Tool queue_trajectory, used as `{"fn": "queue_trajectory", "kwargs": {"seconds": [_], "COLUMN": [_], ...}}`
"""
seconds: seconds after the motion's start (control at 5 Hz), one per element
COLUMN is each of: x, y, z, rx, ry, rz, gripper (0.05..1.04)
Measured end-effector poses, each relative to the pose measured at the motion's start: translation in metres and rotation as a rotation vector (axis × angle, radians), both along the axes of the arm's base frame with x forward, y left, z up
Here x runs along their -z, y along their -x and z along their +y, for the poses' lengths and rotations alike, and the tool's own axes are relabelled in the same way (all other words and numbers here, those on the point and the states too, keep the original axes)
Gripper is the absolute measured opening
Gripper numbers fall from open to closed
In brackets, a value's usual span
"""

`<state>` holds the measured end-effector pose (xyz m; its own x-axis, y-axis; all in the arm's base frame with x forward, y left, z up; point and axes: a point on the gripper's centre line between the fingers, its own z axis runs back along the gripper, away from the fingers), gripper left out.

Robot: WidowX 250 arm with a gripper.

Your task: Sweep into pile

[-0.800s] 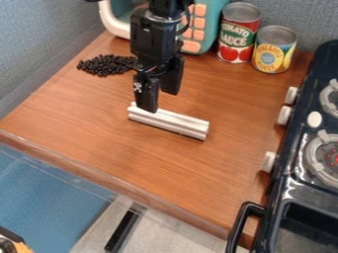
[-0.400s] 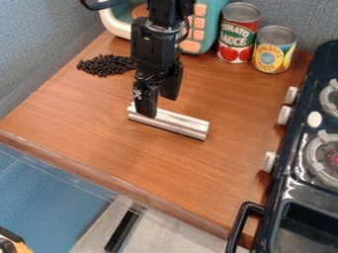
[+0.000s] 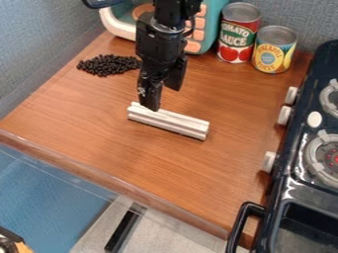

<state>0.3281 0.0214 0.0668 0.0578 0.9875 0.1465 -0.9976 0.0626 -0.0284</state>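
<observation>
Firstly, camera view: one fixed outlook, slanting down over the tabletop (image 3: 132,158).
Black arm: enters at the top edge, left of centre; hangs steeply downward, leaning slightly toward the view's left as it descends; jointed segments stacked nearly in line, the lowest one angled down over the wood.
Gripper (image 3: 165,99): black, two-fingered, pointed down; fingers spread, a gap between them, nothing pinched. One finger reaches lower, its tip at the left portion of the pale bar; the other sits higher and to the right. Contact between tip and bar: cannot tell.
Pale bar (image 3: 178,123): ridged, lying flat on the tabletop, set at a diagonal, its left end farther up the view than its right.
Small black pieces (image 3: 105,65): one loose heap on the tabletop, to the upper left of the bar and well apart from it, the heap's right edge near the arm's outline as seen.
Toy microwave (image 3: 213,20): teal with orange buttons, behind the arm.
Cans: two, upright side by side at the back; one red and green (image 3: 239,32), one yellow and blue (image 3: 274,49).
Toy stove (image 3: 284,190): black, white knobs, along the right side.
</observation>
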Motion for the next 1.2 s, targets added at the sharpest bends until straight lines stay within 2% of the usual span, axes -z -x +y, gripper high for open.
{"fn": "queue_trajectory", "kwargs": {"seconds": [0.2, 0.4, 0.6, 1.0, 1.2], "x": [0.021, 0.031, 0.041, 0.047, 0.048], "y": [-0.001, -0.002, -0.002, 0.0, 0.0], "z": [0.004, 0.009, 0.009, 0.008, 0.006], "rx": [-0.023, -0.051, -0.081, -0.103, -0.111], "ry": [-0.028, -0.055, -0.059, -0.052, -0.044], "rz": [0.025, 0.028, 0.043, 0.057, 0.057], "gripper": [1.001, 1.001, 1.001, 1.001, 0.969]}}
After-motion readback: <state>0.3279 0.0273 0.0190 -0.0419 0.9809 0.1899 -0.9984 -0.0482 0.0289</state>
